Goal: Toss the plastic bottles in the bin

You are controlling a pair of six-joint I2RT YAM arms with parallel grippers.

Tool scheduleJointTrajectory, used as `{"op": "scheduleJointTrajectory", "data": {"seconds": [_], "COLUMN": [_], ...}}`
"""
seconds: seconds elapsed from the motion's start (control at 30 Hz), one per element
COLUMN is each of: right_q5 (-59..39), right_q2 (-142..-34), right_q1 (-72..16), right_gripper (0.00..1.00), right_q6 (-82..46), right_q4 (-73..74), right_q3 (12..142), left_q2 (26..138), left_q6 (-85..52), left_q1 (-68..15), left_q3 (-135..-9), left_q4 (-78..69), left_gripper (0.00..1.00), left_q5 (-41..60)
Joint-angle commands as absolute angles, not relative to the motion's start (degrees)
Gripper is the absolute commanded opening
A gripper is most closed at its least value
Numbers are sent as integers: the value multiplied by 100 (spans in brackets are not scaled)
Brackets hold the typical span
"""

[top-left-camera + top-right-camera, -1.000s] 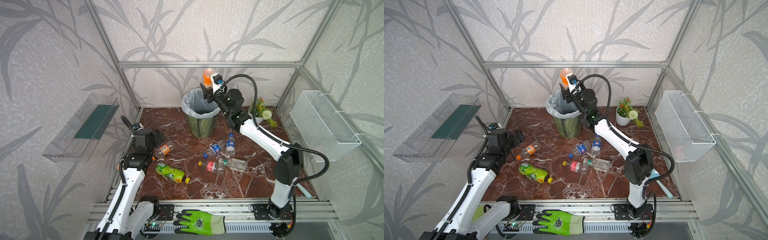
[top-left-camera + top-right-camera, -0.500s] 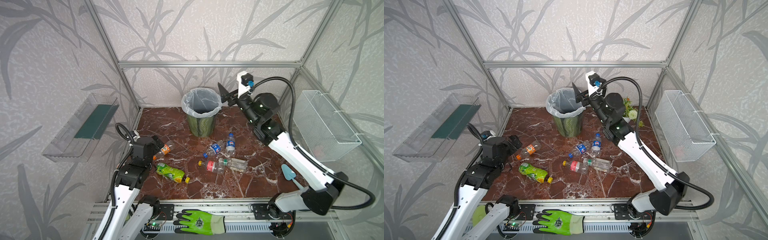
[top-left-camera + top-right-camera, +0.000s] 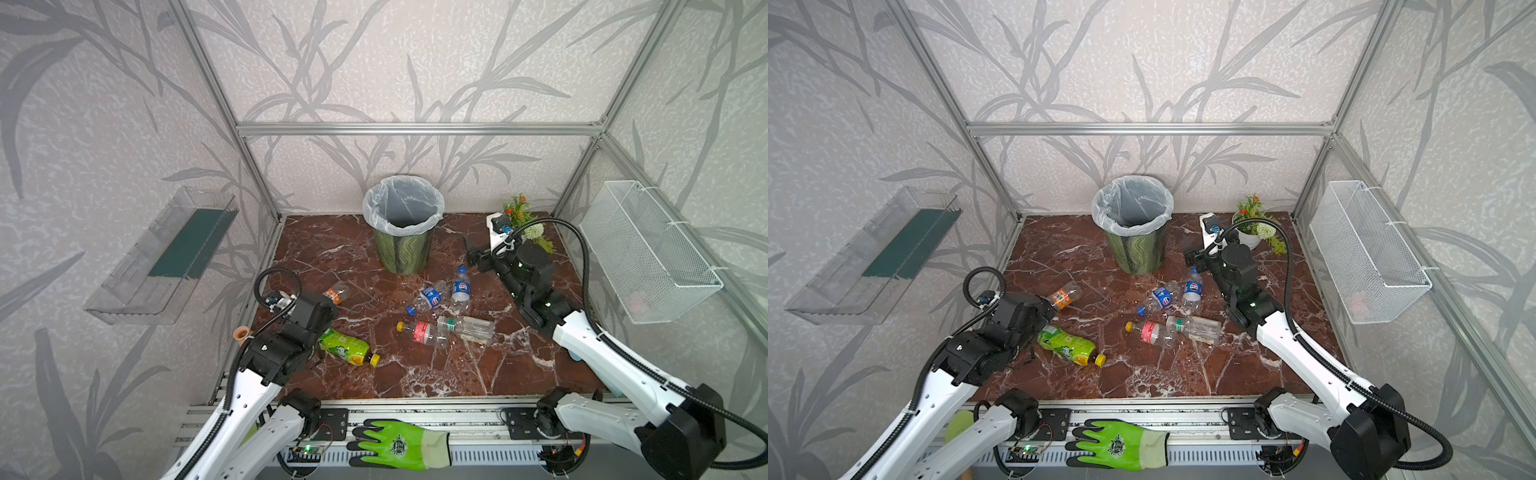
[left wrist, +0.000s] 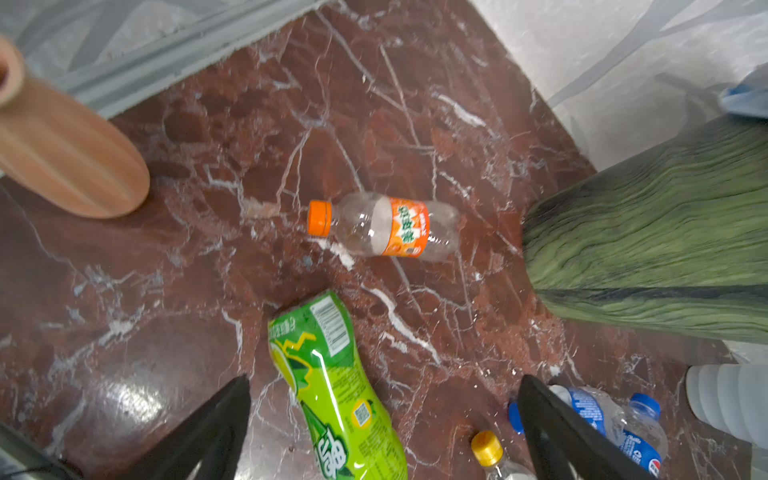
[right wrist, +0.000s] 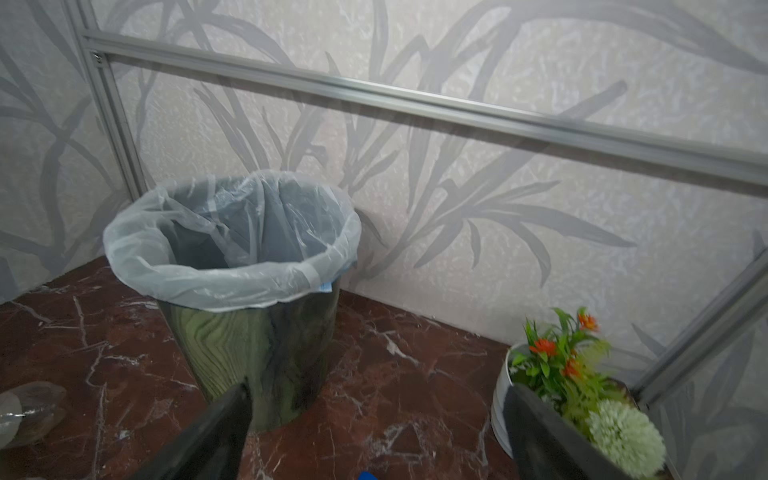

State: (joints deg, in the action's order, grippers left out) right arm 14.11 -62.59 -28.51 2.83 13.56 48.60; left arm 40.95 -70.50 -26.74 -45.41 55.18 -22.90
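The green-striped bin with its white liner stands at the back. Several plastic bottles lie on the marble floor: an orange-labelled one, a green-wrapped one, two blue-labelled ones, a red-labelled one and a clear one. My left gripper is open and hovers over the green-wrapped bottle's base, touching nothing. The right gripper is open and empty, between the bin and the flowerpot.
A white flowerpot with plants stands right beside the right gripper. A wire basket hangs on the right wall and a clear shelf on the left. A wooden vase stands by the left edge. A green glove lies on the front rail.
The right gripper held an orange bottle over the bin, opened, then swung right and down, empty. My left arm drew back towards the front, over the green-wrapped bottle.
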Motion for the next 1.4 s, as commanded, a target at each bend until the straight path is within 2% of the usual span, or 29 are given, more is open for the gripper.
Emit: {"op": "scheduleJointTrajectory", "data": {"seconds": [0.0,0.27,0.7,1.07,1.17,1.37], "right_q5": [1631,1676,1722,1740,1733,1740], "right_q2": [-5693,-5204,-5019,-5010,-5002,-4961], "right_q1": [-2593,-2305,-2215,-2197,-2188,-2180], "right_gripper": [95,95,95,95,95,95], "right_q6": [-351,-659,-870,-984,-997,-1002], "right_q4": [1302,785,616,519,532,517], "right_q3": [4496,3887,3721,3686,3694,3682], "left_q2": [4090,4453,5583,6218,6291,6343], "left_q6": [-8231,-9037,-8943,-8791,-8705,-8660], "left_q1": [-2898,-3314,-3326,-3209,-3157,-3112], "left_q3": [-4128,-3336,-2879,-2582,-2524,-2579], "left_q4": [5922,5184,3928,3097,2936,2966], "left_gripper": [99,99,99,92,86,67], "left_q5": [-2067,-1571,-1329,-988,-937,-862]}}
